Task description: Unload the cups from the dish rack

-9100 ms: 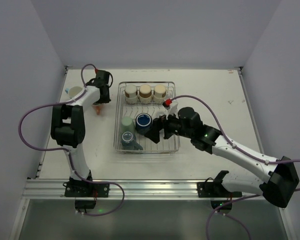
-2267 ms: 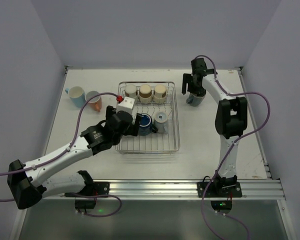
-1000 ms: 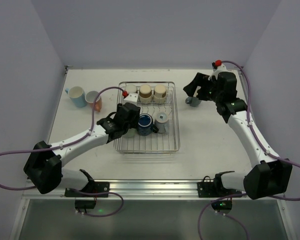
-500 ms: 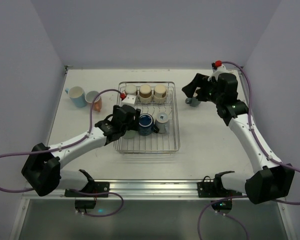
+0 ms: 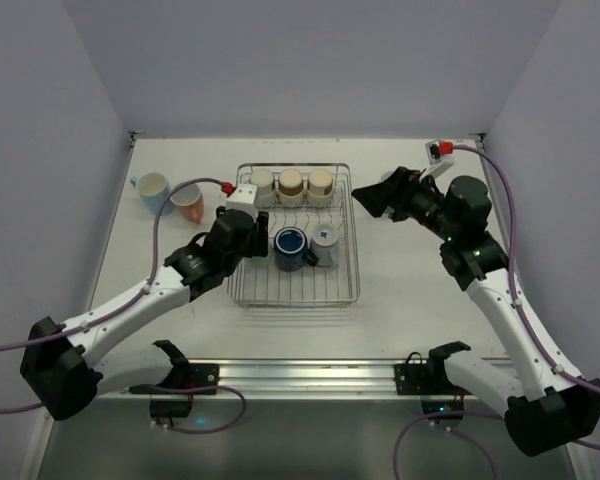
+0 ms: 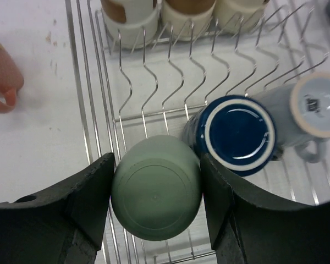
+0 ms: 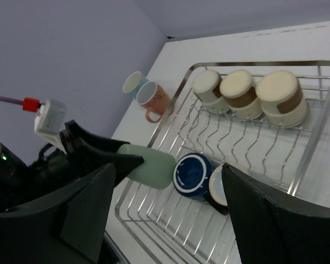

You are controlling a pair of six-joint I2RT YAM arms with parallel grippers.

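Note:
The wire dish rack [image 5: 345,290] sits mid-table. My left gripper [image 5: 254,238] is shut on a sage green cup [image 6: 157,192], held on its side by its walls over the rack's left part; it also shows in the right wrist view [image 7: 151,164]. A navy cup [image 5: 288,248] and a grey cup [image 5: 323,244] lie beside it in the rack. Three cream/tan cups [image 5: 292,182] stand along the rack's far edge. My right gripper [image 5: 372,197] is open and empty, above the table just right of the rack.
A light blue cup [image 5: 152,190] and a salmon pink cup [image 5: 188,203] stand on the table left of the rack. Purple cables trail from both arms. White walls close the table at the back and sides.
My left gripper has moved right and up and now holds the green cup. My right arm has swung from over the rack out to its right.

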